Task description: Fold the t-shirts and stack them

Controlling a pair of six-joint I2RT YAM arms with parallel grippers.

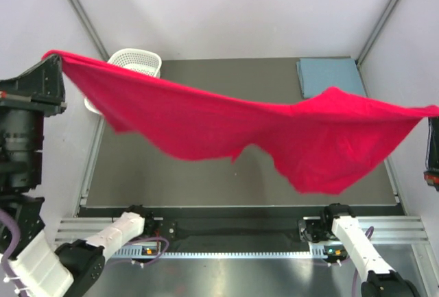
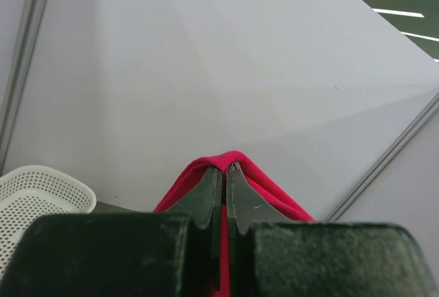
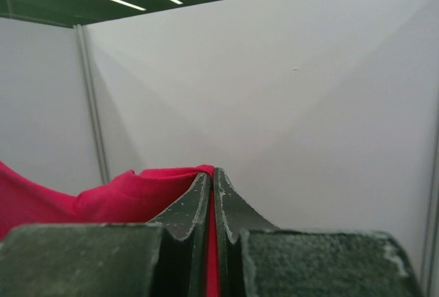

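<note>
A bright red t-shirt (image 1: 233,122) hangs stretched in the air across the whole table, sagging in the middle. My left gripper (image 1: 53,57) is shut on its left corner high at the far left; in the left wrist view red cloth (image 2: 206,173) drapes over the pinched fingertips of that gripper (image 2: 225,168). My right gripper (image 1: 433,113) is shut on the other corner at the right edge, with red cloth (image 3: 137,187) showing between the jaws of this gripper (image 3: 211,172) in the right wrist view. A blue-grey t-shirt (image 1: 329,76) lies folded flat at the back right of the table.
A white mesh basket (image 1: 134,64) stands at the table's back left, partly behind the red cloth. The dark table mat (image 1: 206,180) lies under the hanging shirt. White booth walls enclose three sides. Both arm bases sit on the metal rail at the near edge.
</note>
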